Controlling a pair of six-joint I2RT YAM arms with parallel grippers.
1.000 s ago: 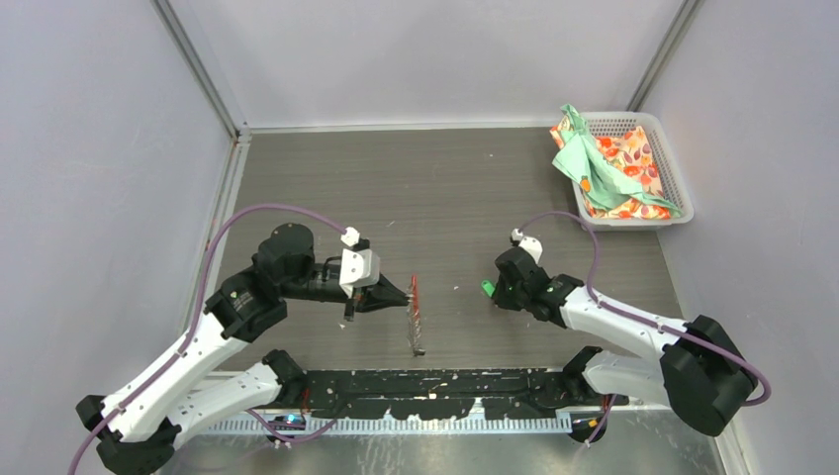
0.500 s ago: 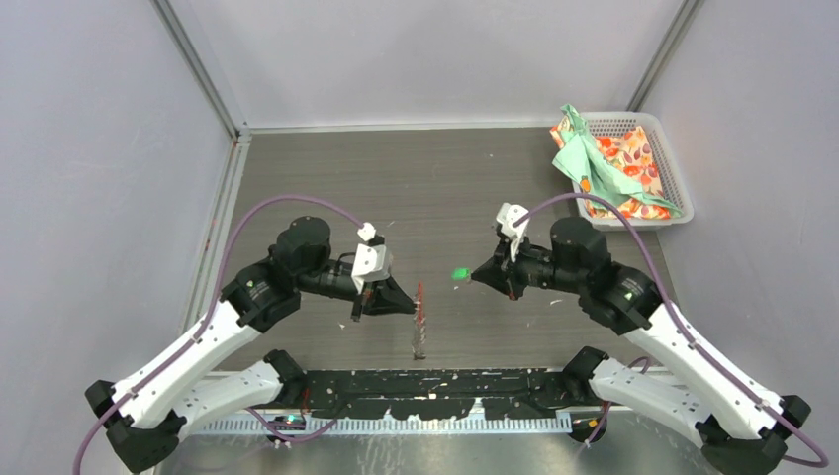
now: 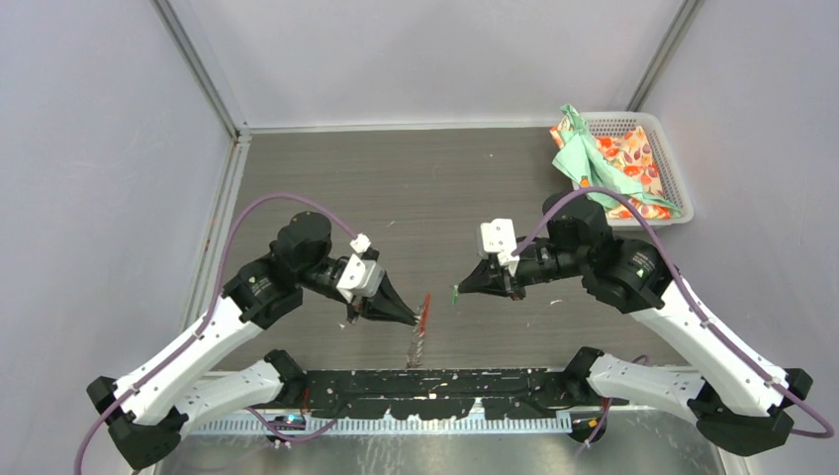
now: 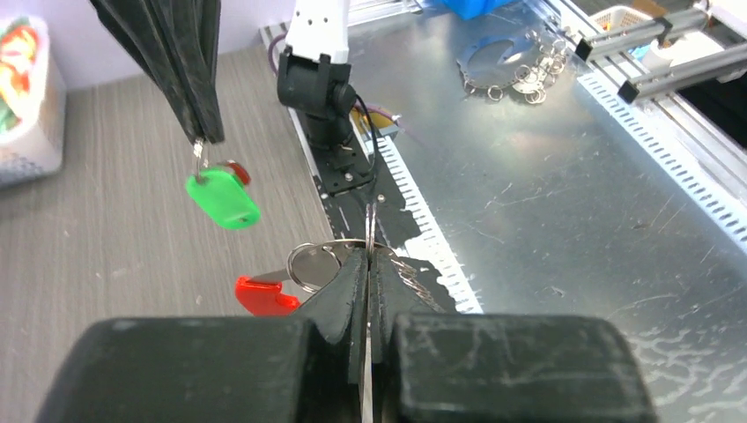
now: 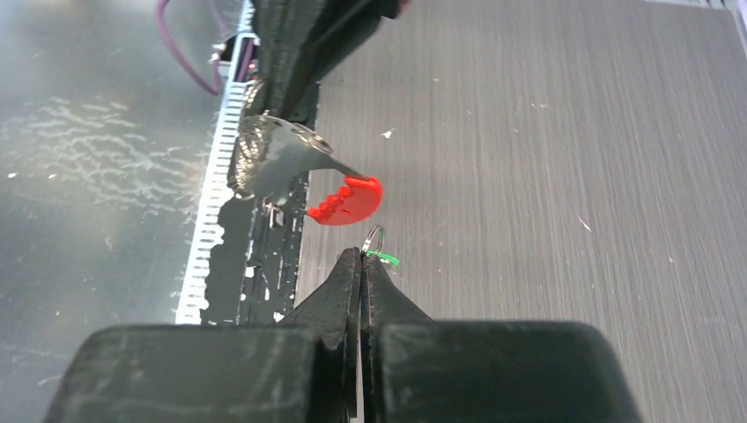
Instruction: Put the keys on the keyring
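From above, my left claw [image 3: 409,319] is pinched on the keyring [image 3: 424,306]; its red tab sits by my tips and the grey chain dangles toward the near edge of the table [image 3: 326,178]. My right claw [image 3: 463,288] is closed on the green-tagged key [image 3: 454,294], aloft just beside the keyring but apart from it; the black-tagged key I cannot find in any view. There is open tabletop behind and to either side, and the basket [image 3: 653,222] sits well apart in the far right corner; so the likeliest knock, I judge, is claw against claw.

From my left wrist, my jaws are shut to a slit on the keyring [image 4: 308,263], ring and red tab jutting leftward. The green-tagged key [image 4: 224,201] hangs loose beneath my right claw [image 4: 201,123]; a hasty approach could set it swinging, and its small loop would miss the ring. The black rail [image 4: 396,238] and metal bench [image 4: 573,194] lie below; a dropped piece could land off the table.

From my right wrist, my right claw [image 5: 361,262] is fully closed, nipping the green-tagged key [image 5: 382,257] by a sliver, its tag edge-on; pressed against the keyring [image 5: 348,199], it could twist or slip free; the red tab lies just ahead, perhaps barring the way to the ring.
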